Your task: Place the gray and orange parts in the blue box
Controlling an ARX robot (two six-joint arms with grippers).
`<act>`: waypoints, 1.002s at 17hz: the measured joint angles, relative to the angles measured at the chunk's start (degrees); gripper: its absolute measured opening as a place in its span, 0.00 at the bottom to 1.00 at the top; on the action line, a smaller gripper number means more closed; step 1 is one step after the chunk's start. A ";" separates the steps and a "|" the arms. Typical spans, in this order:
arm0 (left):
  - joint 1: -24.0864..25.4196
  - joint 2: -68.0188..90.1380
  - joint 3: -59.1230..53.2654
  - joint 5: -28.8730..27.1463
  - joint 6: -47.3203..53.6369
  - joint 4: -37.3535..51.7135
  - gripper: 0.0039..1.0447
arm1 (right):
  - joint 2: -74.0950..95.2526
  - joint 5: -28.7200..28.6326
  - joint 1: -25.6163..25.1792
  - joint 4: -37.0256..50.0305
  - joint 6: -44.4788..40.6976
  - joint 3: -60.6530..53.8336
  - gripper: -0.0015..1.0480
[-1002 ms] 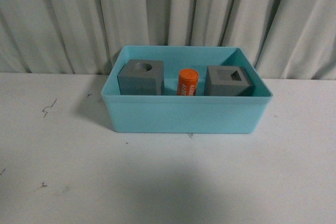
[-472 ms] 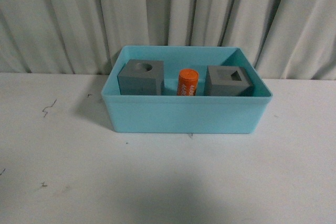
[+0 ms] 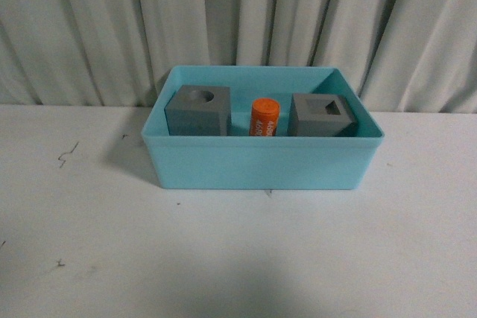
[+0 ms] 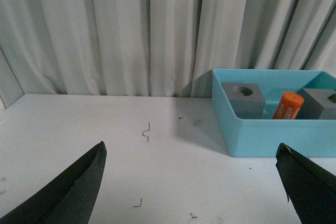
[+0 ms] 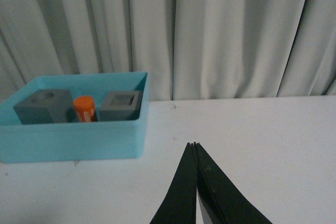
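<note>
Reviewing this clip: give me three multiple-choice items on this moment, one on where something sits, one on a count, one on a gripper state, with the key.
1. Where does the orange cylinder stand?
A. On the table in front of the blue box
B. Inside the blue box, between the two gray cubes
C. On top of a gray cube

2. How many parts are in the box?
A. One
B. Two
C. Three

3. How do the grippers stand?
A. Left gripper open, right gripper shut
B. Both shut on parts
C. Left shut, right open

Key:
1 B: the front view shows it between the cube with the round recess and the cube with the square recess.
2 C: two cubes and the cylinder lie within the walls.
3 A: the left wrist view shows fingers far apart, the right wrist view fingertips meeting with nothing between.
</note>
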 joint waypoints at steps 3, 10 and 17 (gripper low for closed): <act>0.00 0.00 0.02 -0.02 0.02 0.00 0.94 | -0.07 -0.07 0.00 -0.74 0.00 -0.20 0.02; 0.00 0.00 0.02 -0.02 0.00 0.00 0.94 | -0.07 -0.07 0.00 -0.72 -0.04 -0.20 0.41; 0.00 0.00 0.02 -0.02 0.00 0.00 0.94 | -0.07 -0.07 0.00 -0.72 -0.04 -0.20 0.79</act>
